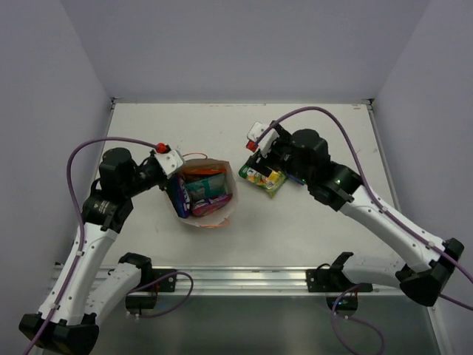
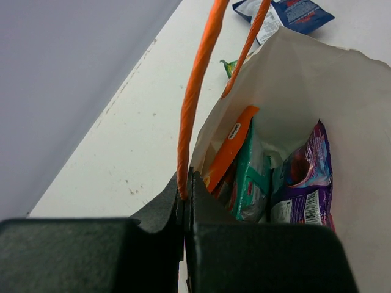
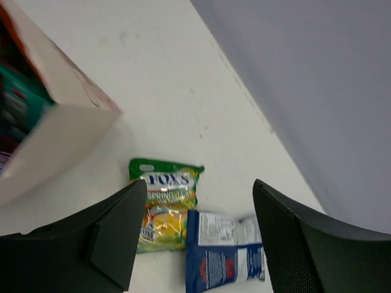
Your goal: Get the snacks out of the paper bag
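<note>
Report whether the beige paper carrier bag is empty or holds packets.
Not empty. The left wrist view looks into the beige paper bag and shows a teal foil packet and a purple foil packet inside.

Beige paper bag (image 2: 305,79) with a bright orange handle (image 2: 194,104). Inside: teal packet (image 2: 250,177); glossy purple packet (image 2: 308,177) with a white barcode patch; orange packet (image 2: 229,149) with small white lettering. On the off-white table (image 3: 153,73): green-and-yellow packet (image 3: 164,204) with blue lettering on a white band, and blue-and-white packet (image 3: 223,253) with touches of red print.
</note>
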Tool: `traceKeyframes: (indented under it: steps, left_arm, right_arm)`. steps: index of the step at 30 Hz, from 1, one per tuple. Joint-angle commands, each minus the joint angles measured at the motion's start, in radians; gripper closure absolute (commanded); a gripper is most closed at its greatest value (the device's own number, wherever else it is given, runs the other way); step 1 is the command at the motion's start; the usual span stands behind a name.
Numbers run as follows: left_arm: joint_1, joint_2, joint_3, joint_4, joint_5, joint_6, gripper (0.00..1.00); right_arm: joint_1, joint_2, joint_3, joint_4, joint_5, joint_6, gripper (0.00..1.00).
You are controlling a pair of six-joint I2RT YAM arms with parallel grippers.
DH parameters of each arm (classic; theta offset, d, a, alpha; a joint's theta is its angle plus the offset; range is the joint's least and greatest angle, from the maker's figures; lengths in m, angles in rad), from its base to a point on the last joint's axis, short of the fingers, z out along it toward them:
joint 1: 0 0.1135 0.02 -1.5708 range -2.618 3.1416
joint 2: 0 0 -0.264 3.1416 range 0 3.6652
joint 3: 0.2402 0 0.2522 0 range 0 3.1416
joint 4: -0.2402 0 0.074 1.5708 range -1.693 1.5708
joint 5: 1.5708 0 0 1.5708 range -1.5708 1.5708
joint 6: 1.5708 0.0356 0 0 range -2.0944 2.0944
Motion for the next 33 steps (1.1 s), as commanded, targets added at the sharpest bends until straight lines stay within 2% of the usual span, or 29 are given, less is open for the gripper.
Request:
traceKeyframes:
  steps: [1,5,11,18,33]
  left_arm:
    - [-0.008,-0.021,-0.012,0.01,0.024,0.024,1.0]
    - [-0.008,-0.029,-0.014,0.002,0.018,0.032,1.0]
    - [-0.011,-0.033,-0.012,-0.021,0.044,0.044,1.0]
    - [-0.016,-0.055,-0.008,-0.032,0.058,0.055,1.0]
    - [-0.028,-0.087,-0.038,-0.021,0.039,0.069,1.0]
  right_arm:
    - [0.062,-0.07,0.12,-0.147,-0.142,0.021,0.26]
    - [0.241,-0.057,0.182,-0.222,-0.202,-0.028,0.26]
    - [0.381,0.1,0.256,-0.322,-0.207,-0.074,0.32]
    - [0.427,0.291,0.3,-0.391,-0.162,-0.104,0.34]
    - [0.416,0.406,0.216,-0.385,-0.061,-0.096,0.36]
